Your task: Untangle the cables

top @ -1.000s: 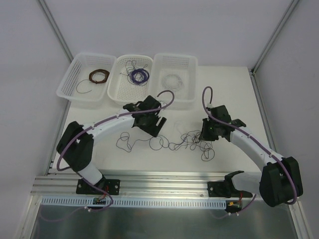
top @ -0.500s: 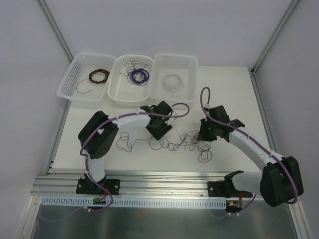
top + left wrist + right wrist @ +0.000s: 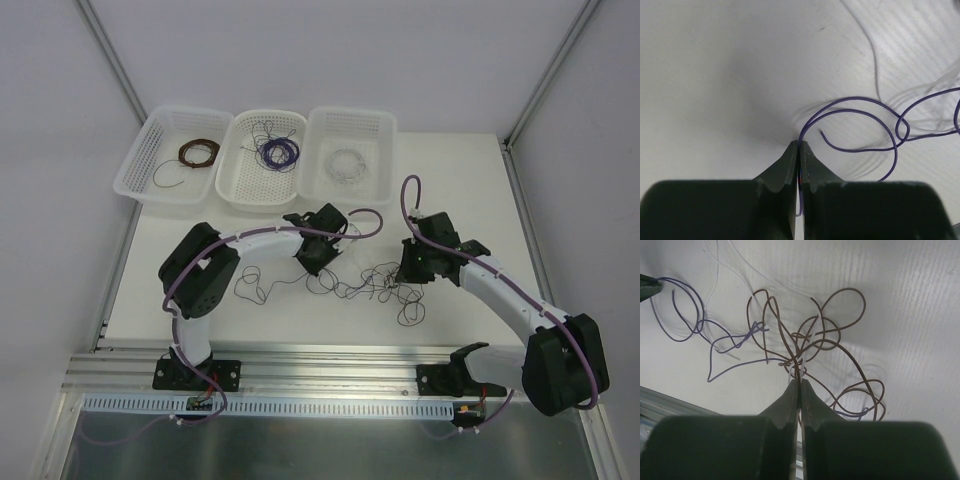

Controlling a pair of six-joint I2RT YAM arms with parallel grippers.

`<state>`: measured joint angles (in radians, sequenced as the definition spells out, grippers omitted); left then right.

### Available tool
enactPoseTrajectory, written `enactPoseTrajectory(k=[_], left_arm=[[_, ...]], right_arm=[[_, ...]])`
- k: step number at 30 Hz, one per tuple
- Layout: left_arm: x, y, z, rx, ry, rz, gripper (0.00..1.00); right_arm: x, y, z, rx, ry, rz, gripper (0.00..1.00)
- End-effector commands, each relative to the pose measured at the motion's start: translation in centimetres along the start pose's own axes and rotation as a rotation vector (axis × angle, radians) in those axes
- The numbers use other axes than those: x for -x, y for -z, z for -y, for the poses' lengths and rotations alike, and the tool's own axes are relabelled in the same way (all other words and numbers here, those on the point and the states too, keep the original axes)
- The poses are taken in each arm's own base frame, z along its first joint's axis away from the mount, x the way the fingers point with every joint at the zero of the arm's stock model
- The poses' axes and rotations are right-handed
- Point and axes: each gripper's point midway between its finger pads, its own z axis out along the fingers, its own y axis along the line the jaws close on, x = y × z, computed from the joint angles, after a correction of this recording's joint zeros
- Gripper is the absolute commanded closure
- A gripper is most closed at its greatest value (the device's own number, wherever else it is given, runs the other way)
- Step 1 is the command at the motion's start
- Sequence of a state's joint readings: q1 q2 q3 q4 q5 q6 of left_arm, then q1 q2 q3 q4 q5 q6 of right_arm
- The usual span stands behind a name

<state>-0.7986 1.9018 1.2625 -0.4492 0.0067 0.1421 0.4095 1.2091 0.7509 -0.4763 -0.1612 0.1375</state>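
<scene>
From above, a flat white table (image 3: 470, 180) carries three white perforated plastic baskets in a row along its far edge. The left basket (image 3: 190, 110) holds a round brown wire coil (image 3: 200, 152), the middle basket (image 3: 268, 113) a purple wire coil (image 3: 278, 152), and the right basket (image 3: 350, 112) a pale wire coil (image 3: 347, 163). Nearer, at the middle of the table, lies the tangle of hair-thin purple, brown and pale cables (image 3: 370, 285), spread in loose loops between the two arms, with one thin strand trailing off to the left. The left gripper (image 3: 318, 262) is down at the tangle's left end and the right gripper (image 3: 408, 270) at its right end – the left at table level, the right a little above it, close to each other.

In the left wrist view, the left gripper (image 3: 799, 147) has its dark fingers pressed together, and a purple strand (image 3: 860, 120) runs up between them, so they are clamped on it. Beyond the tips that strand curls in two arcs to the right, with its cut end lying free just beside the fingers. A pale strand (image 3: 875, 60) crosses the far right of the table surface.

In the right wrist view, the right gripper (image 3: 800, 385) also has its fingers closed tight – pinched on the knot where brown loops (image 3: 840, 315) and a whitish strand cross. Purple strands (image 3: 695, 315) trail away to the left, where a dark fingertip shows at the picture's edge.
</scene>
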Motion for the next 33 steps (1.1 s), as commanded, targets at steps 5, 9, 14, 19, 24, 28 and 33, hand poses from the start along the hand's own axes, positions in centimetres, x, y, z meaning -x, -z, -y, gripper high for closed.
enactPoseTrajectory(k=[5,9,14,19,24,28,33], left_arm=[[-1.8,8.4,-8.3,0.296,0.284,0.130,1.00],[-4.5,14.3,-12.9,0.418,0.583,0.230,1.00],[-8.7,21.3,-16.9,0.568,0.799,0.301,1.00],[-10.0,26.6,-19.0,0.635,0.926,0.399,1.00],[-5.3,31.6,-18.7,0.539,0.930,0.601,1.00],[-1.3,38.5,-20.0,0.557,0.907,0.790,1.00],[2.9,44.6,-21.4,0.562,0.872,0.953,1.00]], right_arm=[[-0.8,0.2,2.1,-0.100,-0.018,0.015,0.99],[-1.3,-0.2,2.5,-0.110,-0.035,0.004,0.99],[-1.6,-0.4,2.9,-0.122,-0.044,-0.001,0.99],[-1.5,-0.5,2.4,-0.101,-0.043,-0.003,0.99],[-1.3,-0.4,1.8,-0.074,-0.038,-0.004,0.95],[-0.9,0.3,1.5,-0.059,-0.028,0.019,0.91],[-0.4,0.8,1.1,-0.039,-0.022,0.044,0.79]])
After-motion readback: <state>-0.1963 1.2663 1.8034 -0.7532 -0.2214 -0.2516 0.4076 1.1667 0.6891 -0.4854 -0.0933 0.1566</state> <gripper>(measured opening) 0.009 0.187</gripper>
